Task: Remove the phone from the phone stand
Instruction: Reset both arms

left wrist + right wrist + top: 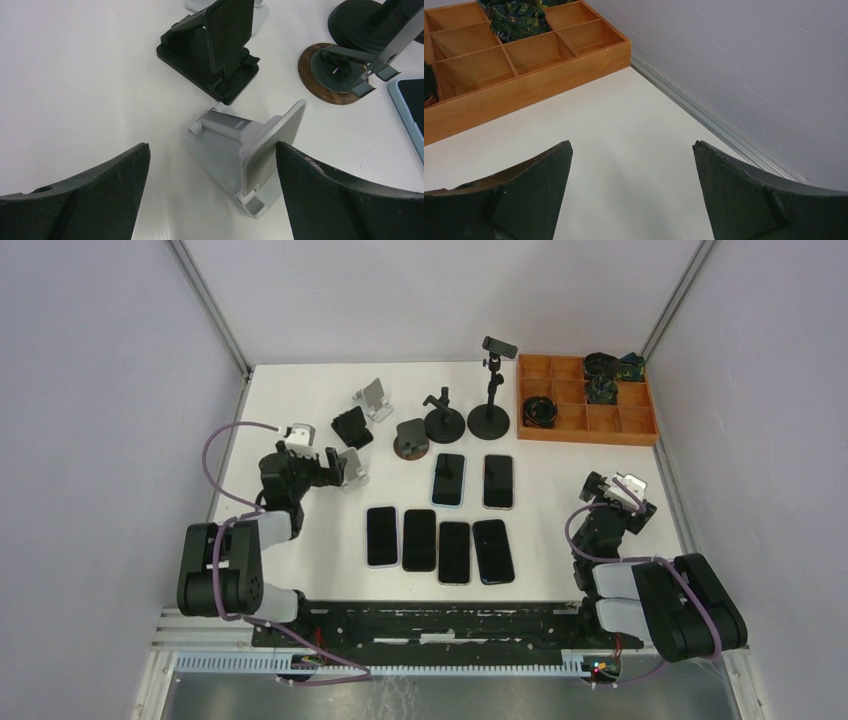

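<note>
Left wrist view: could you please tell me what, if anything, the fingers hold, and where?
Nothing is held: the fingers of the left gripper stand open, the silver phone stand ungripped before them.

A silver phone stand (245, 160) between wide-spread fingers (90, 200), black stand (215, 55) beyond, round wood-rimmed stand (335, 72) at right.

A robotics lab cell: white desk (300, 400) walled by grey panels (100, 390) on metal framing (210, 305), left arm (225, 565) and right arm (670, 600) bolted to a rail (440, 618), phones (419, 539) in rows.
</note>
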You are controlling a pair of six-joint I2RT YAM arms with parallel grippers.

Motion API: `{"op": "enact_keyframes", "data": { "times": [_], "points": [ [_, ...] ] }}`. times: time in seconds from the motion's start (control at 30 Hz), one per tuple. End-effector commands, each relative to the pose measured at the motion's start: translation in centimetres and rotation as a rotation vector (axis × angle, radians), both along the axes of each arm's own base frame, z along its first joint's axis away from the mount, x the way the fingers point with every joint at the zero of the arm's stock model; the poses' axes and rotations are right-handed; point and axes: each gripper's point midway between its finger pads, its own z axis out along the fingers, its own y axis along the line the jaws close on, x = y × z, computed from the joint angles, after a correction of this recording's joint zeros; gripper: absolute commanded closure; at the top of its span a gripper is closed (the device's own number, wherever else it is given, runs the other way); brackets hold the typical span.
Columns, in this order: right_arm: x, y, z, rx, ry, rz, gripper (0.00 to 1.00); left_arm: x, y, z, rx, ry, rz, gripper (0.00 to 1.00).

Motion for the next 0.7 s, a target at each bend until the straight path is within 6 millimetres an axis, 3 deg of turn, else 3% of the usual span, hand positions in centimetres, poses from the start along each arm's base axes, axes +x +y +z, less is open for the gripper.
{"op": "enact_keyframes", "data": {
  "times": [0.0, 0.1, 0.17, 0.33, 0.4, 0.47, 0.5, 0.67],
  "points": [
    [-3.5, -0.5, -2.4, -0.020, 0.044, 0.014, 0.02, -0.2, 1.3, 0.1, 0.026, -0.137, 0.064, 0.00],
    [-5.0, -0.2, -1.6, -0.022, -0.042, 0.069, 0.02, -1.9, 1.0, 0.1, 0.037, -0.217, 0.054, 0.00],
    [-4.9, 0.2, -1.2, -0.048, -0.043, 0.102, 0.02, -2.7, 1.0, 0.5, 0.023, -0.280, 0.066, 0.00],
    [-0.5, 5.0, -1.7, -0.193, 0.078, 0.414, 0.02, -1.9, 1.7, 0.0, 0.028, -0.238, 0.112, 0.00],
    [-0.6, 4.3, -1.2, -0.197, 0.061, 0.363, 0.02, -1.6, 2.2, -0.5, 0.021, -0.200, 0.143, 0.00],
    [0.7, 4.2, -3.4, -0.147, 0.161, 0.370, 0.02, -1.2, 2.3, -0.6, 0.009, -0.192, 0.156, 0.00],
    [0.7, 3.9, -2.7, -0.135, 0.113, 0.373, 0.02, -1.2, 2.3, -0.6, 0.009, -0.189, 0.156, 0.00],
    [0.7, 3.9, -3.0, -0.127, 0.125, 0.379, 0.02, -1.3, 2.3, -0.5, 0.013, -0.194, 0.155, 0.00]
  ]
}}
